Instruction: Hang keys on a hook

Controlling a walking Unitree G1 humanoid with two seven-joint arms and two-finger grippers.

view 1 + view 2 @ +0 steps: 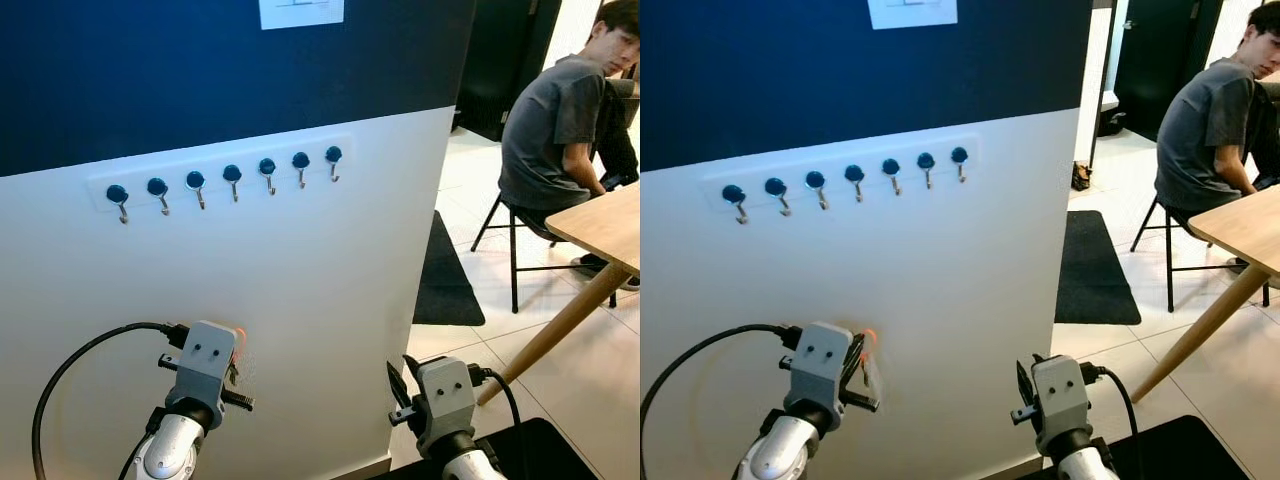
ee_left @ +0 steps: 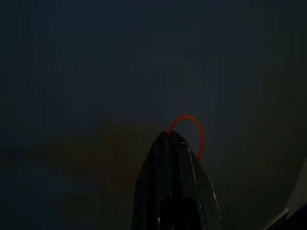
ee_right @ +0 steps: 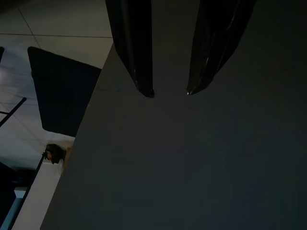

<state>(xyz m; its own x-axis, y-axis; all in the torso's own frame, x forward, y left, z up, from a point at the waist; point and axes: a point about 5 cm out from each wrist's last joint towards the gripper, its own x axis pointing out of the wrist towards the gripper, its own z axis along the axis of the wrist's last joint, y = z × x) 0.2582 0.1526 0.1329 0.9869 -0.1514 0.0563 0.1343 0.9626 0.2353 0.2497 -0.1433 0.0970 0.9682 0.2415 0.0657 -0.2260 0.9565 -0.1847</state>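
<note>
A white rail (image 1: 215, 162) with several blue-capped metal hooks (image 1: 232, 181) runs across the white lower part of the wall, just below the dark blue band. My left gripper (image 2: 171, 136) is raised low in front of the wall, well below the hooks, and is shut on an orange key ring (image 2: 195, 129). The ring (image 1: 240, 334) shows beside the wrist, with the keys (image 1: 866, 372) hanging under it. Lower right, near the wall's corner, my right gripper (image 3: 170, 91) points at the wall, open and holding nothing.
The wall ends at a corner (image 1: 440, 250) on the right. Beyond it lie a black mat (image 1: 445, 280) on tiled floor, a person (image 1: 560, 120) seated on a chair, and a wooden table (image 1: 605, 225) with a slanted leg. A white plate (image 1: 300, 12) sits high on the wall.
</note>
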